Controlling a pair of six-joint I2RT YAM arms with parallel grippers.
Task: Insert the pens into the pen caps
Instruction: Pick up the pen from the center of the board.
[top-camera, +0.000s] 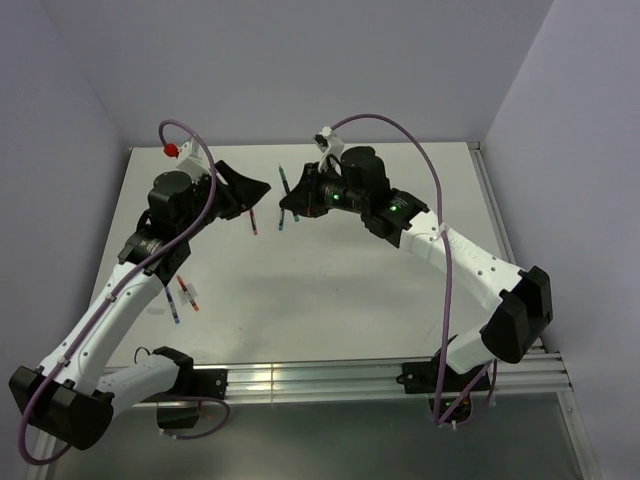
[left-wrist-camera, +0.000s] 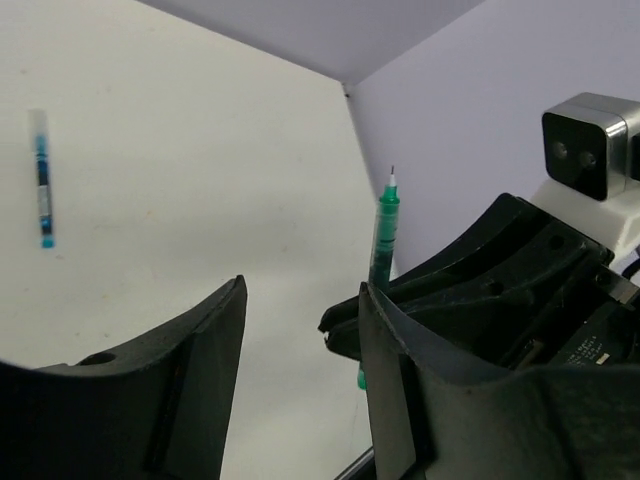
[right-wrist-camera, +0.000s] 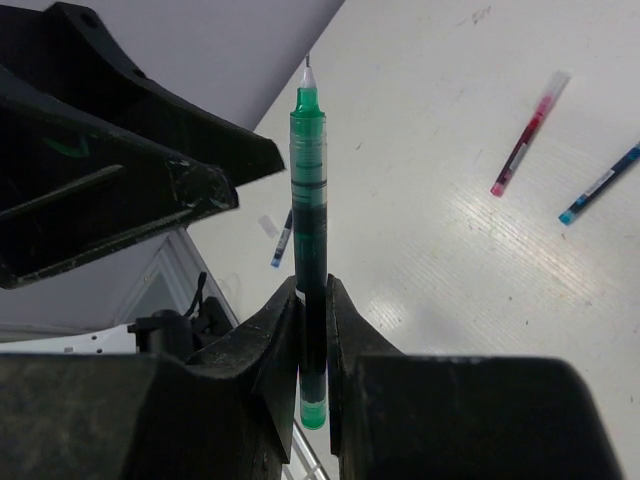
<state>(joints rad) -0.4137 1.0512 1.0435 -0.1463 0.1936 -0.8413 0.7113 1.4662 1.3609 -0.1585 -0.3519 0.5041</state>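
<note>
HANDOVER IN MID-AIR: Your right pincer (right-wrist-camera: 312, 300) is clamped on the lower barrel of a green pen (right-wrist-camera: 308, 180), held above the tabletop (top-camera: 330, 290) with its bare tip pointing away. Your left pincer (left-wrist-camera: 302, 290) stands wide apart and empty just beside it. A red pen (right-wrist-camera: 527, 135) and a blue pen (right-wrist-camera: 600, 185) lie on the surface below. To cap well, hold the pen steady, line a green cap up with the barrel's axis and push straight, not at an angle. No brand or lettering is legible on any pen.
</note>
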